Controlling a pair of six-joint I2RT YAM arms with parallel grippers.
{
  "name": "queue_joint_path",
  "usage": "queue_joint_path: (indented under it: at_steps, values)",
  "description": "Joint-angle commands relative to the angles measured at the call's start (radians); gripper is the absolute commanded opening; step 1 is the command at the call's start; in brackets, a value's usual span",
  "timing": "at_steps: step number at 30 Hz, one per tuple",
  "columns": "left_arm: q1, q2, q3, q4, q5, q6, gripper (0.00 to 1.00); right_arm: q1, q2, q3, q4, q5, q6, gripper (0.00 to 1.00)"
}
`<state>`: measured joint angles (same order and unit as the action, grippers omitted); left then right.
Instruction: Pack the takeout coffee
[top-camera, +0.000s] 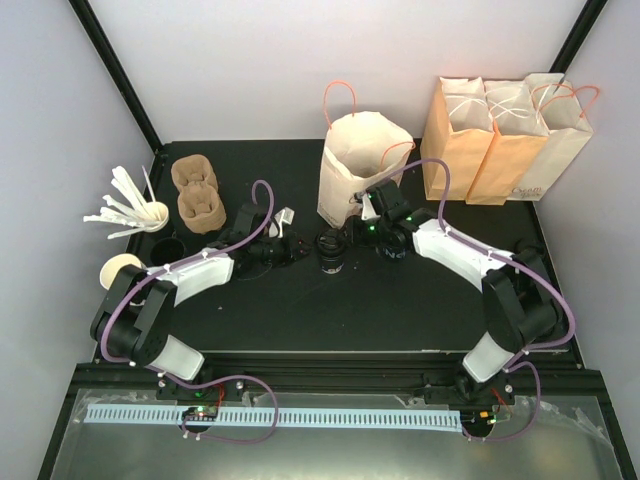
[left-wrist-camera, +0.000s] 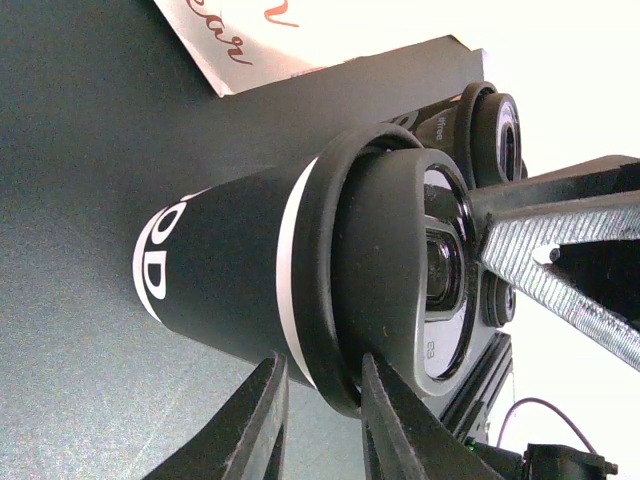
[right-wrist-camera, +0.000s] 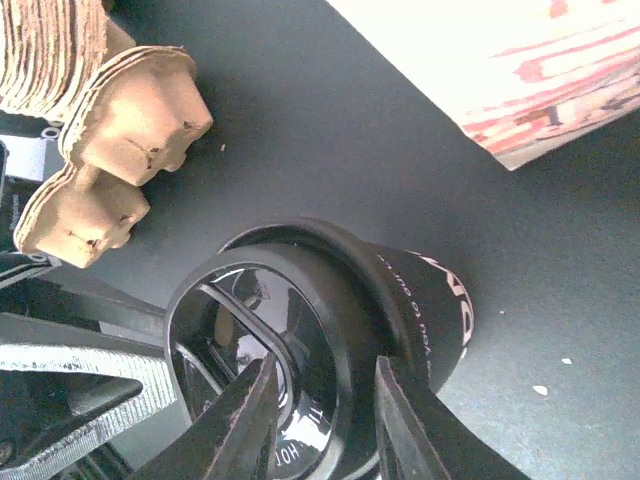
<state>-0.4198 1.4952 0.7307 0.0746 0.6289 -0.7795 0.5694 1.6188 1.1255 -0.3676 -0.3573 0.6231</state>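
While takeout coffee (top-camera: 331, 252) stands upright on worktop (top-camera: 400, 310): left jaws pinch lid (left-wrist-camera: 385, 270) rim, one finger each side of it. Right jaws pinch opposite rim likewise. Cup between both pairs.

Black lidded takeout coffee (top-camera: 331, 254), upright, mid-table

blocked: open bag (top-camera: 352, 168) just behind cup (top-camera: 330, 256) | free: table (top-camera: 340, 312) in front, seemingly

Three brown paper bags (top-camera: 505, 140) stood in a row at back right. Two stacks of pulp cup carriers (top-camera: 197, 190) sat back left, beside white cutlery (top-camera: 125, 207) and white paper cups (top-camera: 122, 270).
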Motion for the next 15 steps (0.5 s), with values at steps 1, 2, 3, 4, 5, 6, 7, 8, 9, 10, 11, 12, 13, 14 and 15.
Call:
queue_joint_path:
  at_steps: [1,2,3,4,5,6,7,8,9,10,11,12,13,14,15]
  values:
    - [0.006,0.028,0.023,-0.042,-0.03,0.024,0.23,-0.005,0.037,0.006,-0.027,0.016,-0.022,0.31]
    - [0.006,0.03,0.024,-0.044,-0.03,0.026,0.23,-0.004,0.04,0.003,-0.026,0.019,-0.021,0.31]
    - [0.005,0.032,0.024,-0.045,-0.029,0.029,0.22,-0.005,0.042,-0.002,-0.022,0.017,-0.022,0.31]
    - [0.006,0.035,0.024,-0.049,-0.029,0.031,0.22,-0.005,0.043,-0.007,-0.019,0.015,-0.022,0.31]
    - [0.006,0.038,0.024,-0.051,-0.03,0.034,0.21,-0.005,0.044,-0.013,-0.015,0.011,-0.023,0.31]
    - [0.005,0.042,0.023,-0.056,-0.034,0.038,0.21,-0.005,0.044,-0.019,-0.012,0.008,-0.023,0.31]
    - [0.005,0.046,0.02,-0.058,-0.035,0.039,0.2,-0.005,0.044,-0.027,-0.009,0.005,-0.023,0.31]
    - [0.005,0.053,0.018,-0.059,-0.037,0.039,0.2,-0.005,0.045,-0.036,-0.006,0.003,-0.022,0.31]
    - [0.004,0.058,0.013,-0.059,-0.038,0.04,0.2,-0.005,0.045,-0.046,-0.003,0.002,-0.022,0.31]
    - [0.004,0.061,0.008,-0.057,-0.038,0.041,0.2,-0.005,0.045,-0.065,0.0,0.0,-0.021,0.31]
    - [0.005,0.066,0.0,-0.054,-0.042,0.042,0.19,-0.005,0.044,-0.082,0.006,0.0,-0.019,0.31]
    - [0.003,0.069,-0.006,-0.053,-0.043,0.042,0.19,-0.005,0.044,-0.099,0.013,0.0,-0.016,0.31]
    - [0.003,0.073,-0.014,-0.05,-0.046,0.043,0.19,-0.005,0.044,-0.119,0.022,-0.001,-0.014,0.3]
    - [0.003,0.077,-0.024,-0.045,-0.05,0.043,0.19,-0.005,0.044,-0.138,0.033,-0.002,-0.01,0.3]
    - [0.001,0.081,-0.034,-0.041,-0.052,0.044,0.19,-0.005,0.043,-0.156,0.044,-0.005,-0.005,0.3]
